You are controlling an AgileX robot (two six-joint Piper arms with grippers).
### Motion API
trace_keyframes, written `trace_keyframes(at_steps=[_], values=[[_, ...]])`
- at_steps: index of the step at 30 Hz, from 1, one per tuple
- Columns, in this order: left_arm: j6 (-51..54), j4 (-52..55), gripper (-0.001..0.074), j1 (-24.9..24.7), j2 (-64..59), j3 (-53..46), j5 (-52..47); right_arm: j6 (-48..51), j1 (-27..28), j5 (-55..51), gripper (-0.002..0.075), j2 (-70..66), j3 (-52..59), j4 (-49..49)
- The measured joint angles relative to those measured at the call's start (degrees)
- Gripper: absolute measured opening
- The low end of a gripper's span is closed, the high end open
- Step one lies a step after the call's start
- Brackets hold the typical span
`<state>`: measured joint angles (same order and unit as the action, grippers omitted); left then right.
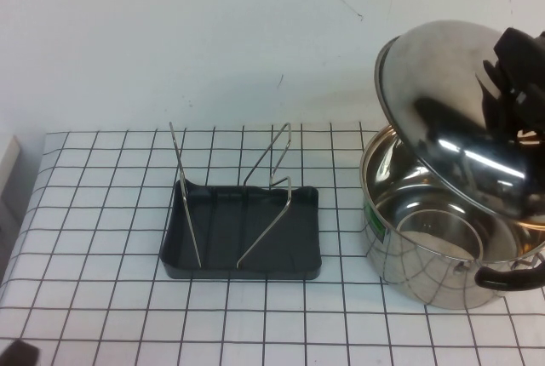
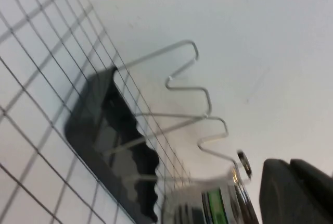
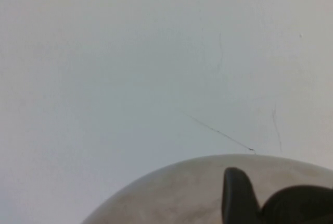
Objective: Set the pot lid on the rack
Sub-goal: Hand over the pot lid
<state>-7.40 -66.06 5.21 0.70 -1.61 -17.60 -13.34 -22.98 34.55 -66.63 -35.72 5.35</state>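
Observation:
The pot lid (image 1: 443, 102) is shiny and domed. It is tilted steeply in the air above the open steel pot (image 1: 426, 247) at the right. My right gripper (image 1: 518, 64) is shut on it at its upper side, and the knob is hidden behind the gripper. In the right wrist view the lid's dome (image 3: 177, 198) shows behind a dark finger (image 3: 237, 195). The rack (image 1: 247, 230), a dark grey tray with silver wire uprights, stands empty at the table's middle, left of the pot. My left gripper (image 1: 17, 353) sits low at the near left corner.
The pot has a black handle (image 1: 511, 277) on its near right side. The left wrist view shows the rack (image 2: 99, 130) with the pot (image 2: 213, 206) behind it. A white wall runs along the back of the checked tablecloth (image 1: 102, 213).

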Motion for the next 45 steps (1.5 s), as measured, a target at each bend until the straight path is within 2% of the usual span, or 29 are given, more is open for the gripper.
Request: trace_keyframes(at_steps=[6,9,14,17,22,24,27,30,33,41,45], values=[[31.70,-25.74,-0.0003,0.00,-0.73,3.12,-10.31,-15.70,0.00,2.98,0.0334,-2.43,0.00,-5.95],[39.66,-29.57,-0.0003,0.00,-4.19,5.54,-14.65,-22.54,0.00,7.34,0.0334,-5.00,0.00,-11.38],[49.73,-30.13,0.0011,0.00,-13.43,10.86,-24.39,-28.24,0.00,16.13,0.0334,-9.25,0.00,-18.18],[53.44,-30.13,0.0090,0.00,-20.02,15.29,-28.65,-29.91,0.00,20.92,0.0334,-11.22,0.00,-21.00],[55.93,-30.13,0.0393,0.00,-32.75,24.65,-34.40,-30.79,0.00,26.23,0.0334,-13.74,0.00,-25.83],[56.25,-30.13,0.0466,0.00,-38.01,28.09,-36.42,-31.01,0.00,27.93,0.0334,-14.31,0.00,-27.43],[57.46,-30.13,0.0501,0.00,-45.46,33.10,-40.56,-31.26,0.00,29.32,0.0334,-14.79,0.00,-28.49],[58.15,-30.13,0.0500,-0.41,-51.30,36.99,-43.04,-31.24,0.00,29.50,0.0334,-14.91,0.00,-28.87],[59.07,-30.03,0.0500,-3.21,-55.63,40.43,-42.20,-31.13,0.00,29.69,0.0334,-14.91,0.00,-28.87],[62.34,-29.93,0.0498,-18.29,-66.27,50.07,-30.24,-29.95,0.00,29.83,0.0334,-14.91,0.00,-28.87],[63.19,-29.93,0.0492,-22.92,-72.77,56.35,-28.49,-29.95,0.00,29.93,0.0334,-14.91,0.00,-29.31]])
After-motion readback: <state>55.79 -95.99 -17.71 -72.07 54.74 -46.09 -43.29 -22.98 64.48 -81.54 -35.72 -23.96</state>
